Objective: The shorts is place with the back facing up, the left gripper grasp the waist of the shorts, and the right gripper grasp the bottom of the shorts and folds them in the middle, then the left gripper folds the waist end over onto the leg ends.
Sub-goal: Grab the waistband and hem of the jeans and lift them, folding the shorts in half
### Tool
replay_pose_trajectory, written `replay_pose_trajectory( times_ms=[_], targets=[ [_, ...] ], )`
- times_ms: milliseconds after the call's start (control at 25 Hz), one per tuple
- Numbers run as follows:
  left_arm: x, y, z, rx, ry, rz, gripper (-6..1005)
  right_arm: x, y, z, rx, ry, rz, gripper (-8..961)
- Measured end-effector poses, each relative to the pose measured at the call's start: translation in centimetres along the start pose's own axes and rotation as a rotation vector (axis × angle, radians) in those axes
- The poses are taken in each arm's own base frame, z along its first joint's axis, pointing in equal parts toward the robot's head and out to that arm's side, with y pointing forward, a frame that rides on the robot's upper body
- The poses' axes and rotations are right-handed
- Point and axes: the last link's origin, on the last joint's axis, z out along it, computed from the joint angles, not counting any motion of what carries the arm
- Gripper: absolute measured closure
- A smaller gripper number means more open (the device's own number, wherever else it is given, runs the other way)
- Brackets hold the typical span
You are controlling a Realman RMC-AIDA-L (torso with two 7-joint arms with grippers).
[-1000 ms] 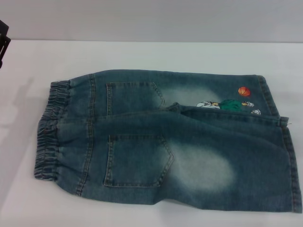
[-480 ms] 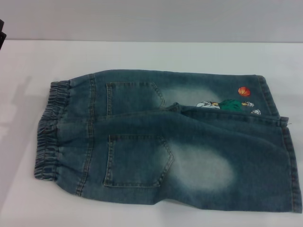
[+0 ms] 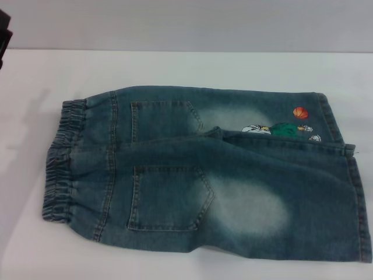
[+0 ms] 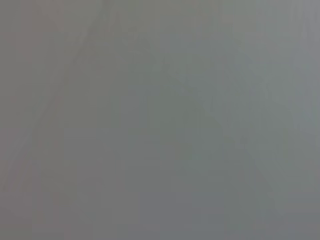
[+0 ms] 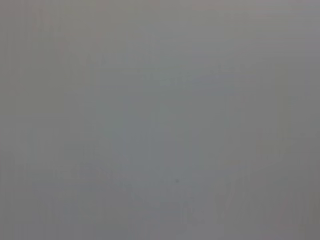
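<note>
You can't tell either hand's state, only the left hand (image 3: 4, 35) edging in at ten o'clock; shorts (image 3: 204, 175) lie mid-table (image 3: 175, 67), so a shallow waist (image 3: 61, 163) grab may slip.

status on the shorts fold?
Left gripper only a dark edge at head view's far left, off the cloth; right gripper not visible. Shorts flat on white table, back pockets up, waist left, unfolded. Nothing obstructing.

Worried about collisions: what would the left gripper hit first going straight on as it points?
Cannot tell: only a sliver of the left gripper shows, far-left of the shorts; its wrist view shows plain grey, nothing near.
</note>
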Motion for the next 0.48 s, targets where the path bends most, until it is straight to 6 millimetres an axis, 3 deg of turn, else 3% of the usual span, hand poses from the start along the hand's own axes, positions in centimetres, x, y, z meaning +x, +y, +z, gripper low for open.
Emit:
replay_pose_trajectory(
  times_ms=[360,480],
  targets=[
    [1.3,1.4,5.3,-0.267,-0.159,-0.195,222,0.4,-0.2,-0.5,0.006,0.017,0.016,389],
    [2.9,1.8,7.8,-0.400,-0.280,-0.249,223,0.5,-0.4,-0.8,0.012,0.025,0.015,390]
  ],
)
